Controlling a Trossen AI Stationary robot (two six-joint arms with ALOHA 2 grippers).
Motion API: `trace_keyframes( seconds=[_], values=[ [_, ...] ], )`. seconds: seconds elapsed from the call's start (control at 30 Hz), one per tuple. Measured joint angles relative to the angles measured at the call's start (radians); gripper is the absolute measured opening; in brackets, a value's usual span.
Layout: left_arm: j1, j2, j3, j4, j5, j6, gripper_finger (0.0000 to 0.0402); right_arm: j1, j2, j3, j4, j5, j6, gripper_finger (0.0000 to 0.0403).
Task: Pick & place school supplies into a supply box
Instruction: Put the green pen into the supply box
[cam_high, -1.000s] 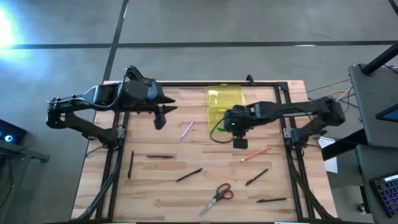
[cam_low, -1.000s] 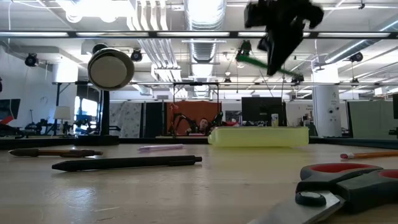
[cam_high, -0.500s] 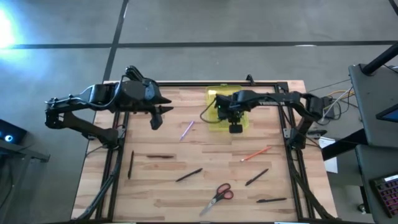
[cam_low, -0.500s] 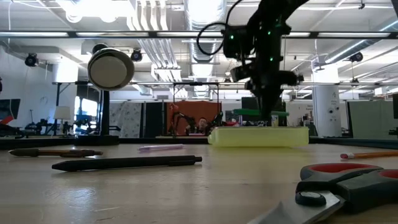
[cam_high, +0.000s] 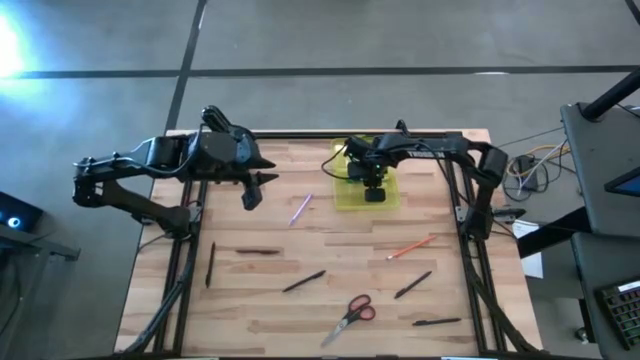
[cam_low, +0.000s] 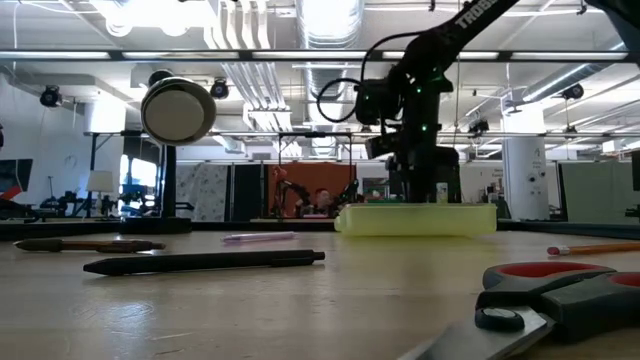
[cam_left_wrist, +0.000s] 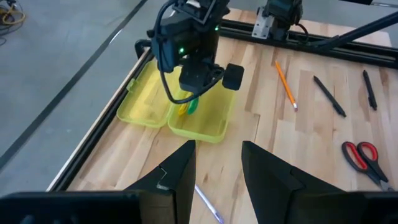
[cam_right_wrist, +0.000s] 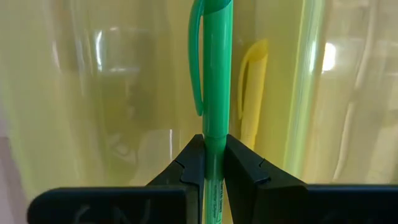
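The supply box (cam_high: 366, 188) is translucent yellow-green and lies at the table's far middle, its lid (cam_high: 361, 154) open flat behind it. My right gripper (cam_high: 374, 193) points down into the box, shut on a green pen (cam_right_wrist: 215, 74). A yellow pen (cam_right_wrist: 251, 93) lies in the box. My left gripper (cam_high: 256, 190) hangs open above the table's far left, touching nothing. A pink-purple pen (cam_high: 300, 209), an orange pencil (cam_high: 412, 245), several black pens and red-handled scissors (cam_high: 352, 312) lie flat on the table. My right gripper pinches the green pen's barrel (cam_right_wrist: 215, 146) just below its clip, between its two fingers (cam_right_wrist: 193, 159). The fingers come from above, pointing down, and lie across the pen. The pen lies level along the box, between its walls; whether it touches the box's floor I cannot tell.
Black rails frame the table's left, right and far edges. A black pen (cam_low: 205, 262) and the scissors (cam_low: 560, 295) lie close to the low camera. Free wood shows between the box and the scattered pens.
My right gripper has travelled from above the table's middle toward the far edge and down into the box, turning about its wrist on the way. The green pen went with it, from tilted high in the air to level, low in the box.
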Motion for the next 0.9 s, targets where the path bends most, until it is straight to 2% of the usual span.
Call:
trace_keyframes(
  seconds=[0.33,0.57,0.9],
  values=[
    [0.000,0.000,0.000,0.000,0.000,-0.008,0.0114,-0.035,0.090,0.000,0.003,0.000,-0.012,0.0029],
    [0.000,0.000,0.000,0.000,0.000,-0.027,0.0114,-0.039,0.108,0.004,0.000,0.001,-0.013,0.0031],
    [0.000,0.000,0.000,0.000,0.000,-0.046,0.0114,-0.044,0.091,-0.001,-0.028,0.007,-0.014,0.0087]
  ],
)
